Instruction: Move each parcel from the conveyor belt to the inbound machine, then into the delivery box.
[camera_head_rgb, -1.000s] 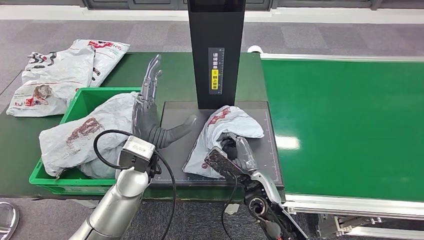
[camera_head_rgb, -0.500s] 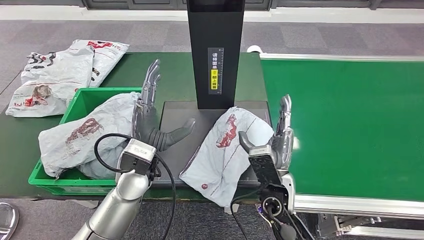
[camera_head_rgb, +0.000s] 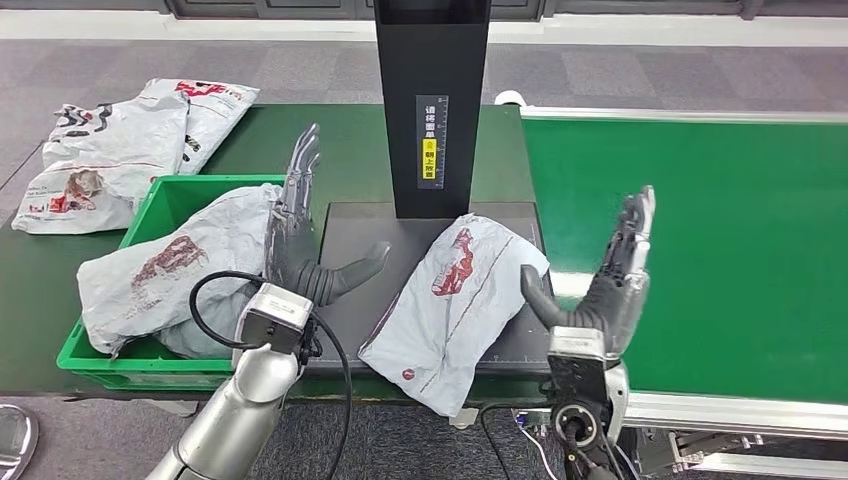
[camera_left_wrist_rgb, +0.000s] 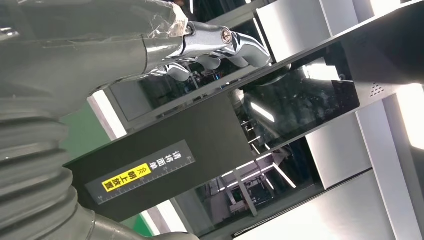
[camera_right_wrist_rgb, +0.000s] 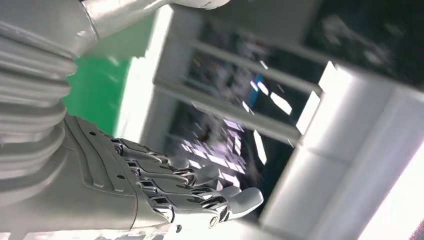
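We see the green conveyor belt (camera_head_rgb: 700, 250) running wide under and beyond our right fingers (camera_head_rgb: 632, 225), with nothing on it near them. The dark green tabletop (camera_head_rgb: 350, 150) stretches past our left fingers (camera_head_rgb: 298, 175). The inbound machine (camera_head_rgb: 432, 100) stands as a black column between the two sets of fingers, its dark platform (camera_head_rgb: 355, 225) lying just beside our left thumb. The green delivery box (camera_head_rgb: 170, 200) sits on the outer side of our left fingers, and a grey parcel in the box (camera_head_rgb: 170, 270) bulges over its rim, right up against the back of those fingers. The grey parcel on the platform (camera_head_rgb: 455, 300) lies flat between the two thumbs, one corner hanging over the near edge; our right thumb is just beside it, and we cannot tell if it touches. Two more parcels (camera_head_rgb: 120, 140) rest on the tabletop, well beyond the left fingers. Our left hand (camera_head_rgb: 300, 240) stands upright, fingers straight and spread, holding nothing. Our right hand (camera_head_rgb: 612, 285) is raised too, fingers spread and empty.
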